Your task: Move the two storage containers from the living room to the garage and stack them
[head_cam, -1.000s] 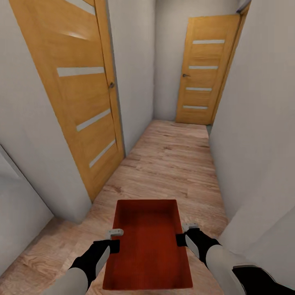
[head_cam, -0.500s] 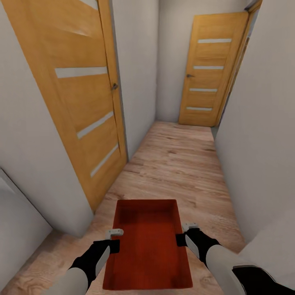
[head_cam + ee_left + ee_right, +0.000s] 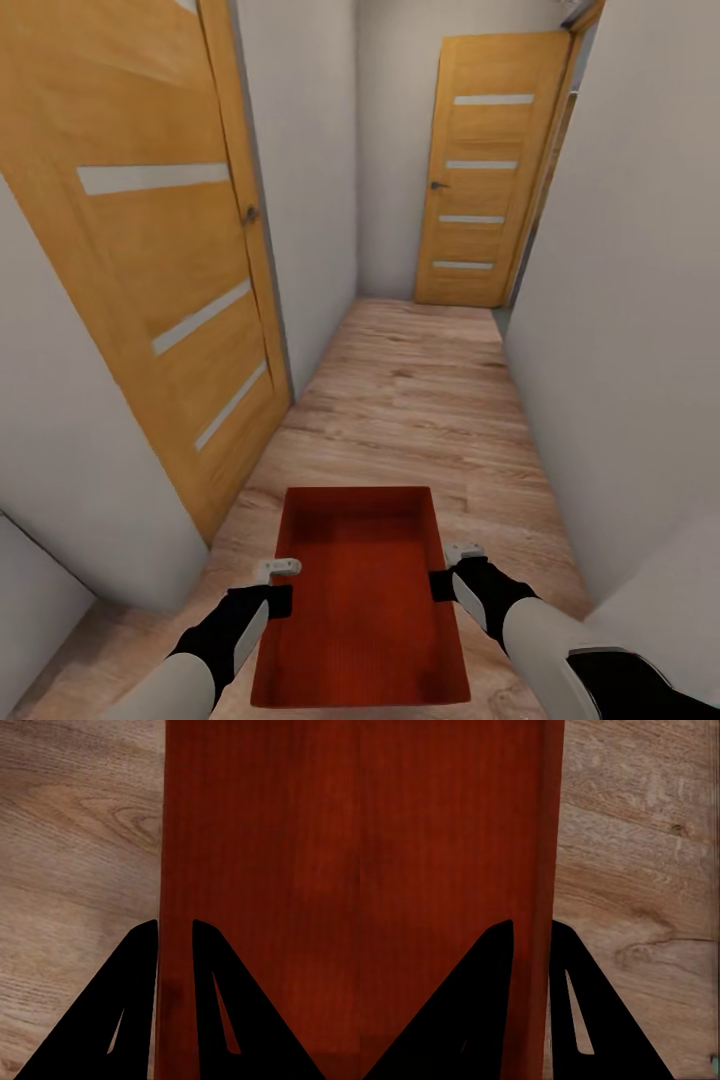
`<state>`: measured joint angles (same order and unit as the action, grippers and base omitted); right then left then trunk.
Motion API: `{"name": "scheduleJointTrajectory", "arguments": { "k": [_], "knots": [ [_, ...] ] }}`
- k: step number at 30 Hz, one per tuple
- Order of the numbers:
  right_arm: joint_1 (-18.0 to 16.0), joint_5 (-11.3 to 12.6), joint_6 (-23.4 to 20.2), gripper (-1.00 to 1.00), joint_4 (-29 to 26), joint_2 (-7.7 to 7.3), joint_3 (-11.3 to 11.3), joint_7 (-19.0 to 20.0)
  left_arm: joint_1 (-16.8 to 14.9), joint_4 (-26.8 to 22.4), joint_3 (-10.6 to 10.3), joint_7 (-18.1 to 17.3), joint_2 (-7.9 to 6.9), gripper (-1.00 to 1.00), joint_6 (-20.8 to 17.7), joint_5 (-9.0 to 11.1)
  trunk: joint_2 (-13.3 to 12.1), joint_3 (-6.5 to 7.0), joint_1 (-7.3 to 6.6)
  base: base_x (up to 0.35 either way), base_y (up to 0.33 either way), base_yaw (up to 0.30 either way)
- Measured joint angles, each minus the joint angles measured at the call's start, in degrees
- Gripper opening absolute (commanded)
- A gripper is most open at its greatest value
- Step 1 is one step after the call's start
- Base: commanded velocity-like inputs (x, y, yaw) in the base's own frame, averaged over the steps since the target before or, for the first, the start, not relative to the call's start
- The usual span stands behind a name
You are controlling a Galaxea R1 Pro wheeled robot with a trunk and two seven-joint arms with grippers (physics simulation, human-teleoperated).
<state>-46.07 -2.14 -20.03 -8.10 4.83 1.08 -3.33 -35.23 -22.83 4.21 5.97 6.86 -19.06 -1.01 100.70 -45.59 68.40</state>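
While the robot faces down a narrow corridor, one red-orange storage container (image 3: 362, 590) rides out in front of it, held level between the two arms and clear of the wood-plank floor (image 3: 420, 400). The left gripper (image 3: 281, 583) has its jaws narrowed onto the container's left long wall: in the left wrist view the thin wall edge (image 3: 160, 870) runs straight down between the two dark fingers (image 3: 124, 1020), one outside over the planks, one inside over the red base. The right gripper (image 3: 452, 570) mirrors that on the opposite wall, and the right wrist view shows the rim (image 3: 546, 870) pinched between its fingers (image 3: 585, 1020) the same way. A two-sided pinch like this, I'd say, is what keeps a shallow open bin from tipping or swinging while the base rolls; one gripper alone would let it sag.

It's carried low and centred, open top up, nothing inside, so the head camera looks over it to the path ahead. A tall wooden door (image 3: 150, 260) lines the left wall close by, and a second door (image 3: 485, 170) stands open at the far end. White walls (image 3: 620, 300) close in on both sides, so clearance looks tight. No concrete here: this is transit, with the garage drop not yet reached.
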Motion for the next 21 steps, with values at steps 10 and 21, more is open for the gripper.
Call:
{"name": "scheduleJointTrajectory", "arguments": {
  "k": [10, 21],
  "knots": [
    [-0.01, -0.02, 0.01, -1.00, 0.02, 0.01, -0.03, 0.01, 0.01, -0.04, -0.03, -0.01, -0.01, -1.00, -0.05, -0.02, 0.00, 0.00, -0.03, 0.162, 0.000, -0.148],
    [-0.01, 0.00, 0.01, -1.00, 0.03, 0.03, -0.02, -0.03, 0.02, -0.03, -0.02, -0.04, -0.03, -1.00, -0.03, -0.01, 0.00, 0.00, -0.04, 0.340, 0.000, -0.006]
  ]
}}
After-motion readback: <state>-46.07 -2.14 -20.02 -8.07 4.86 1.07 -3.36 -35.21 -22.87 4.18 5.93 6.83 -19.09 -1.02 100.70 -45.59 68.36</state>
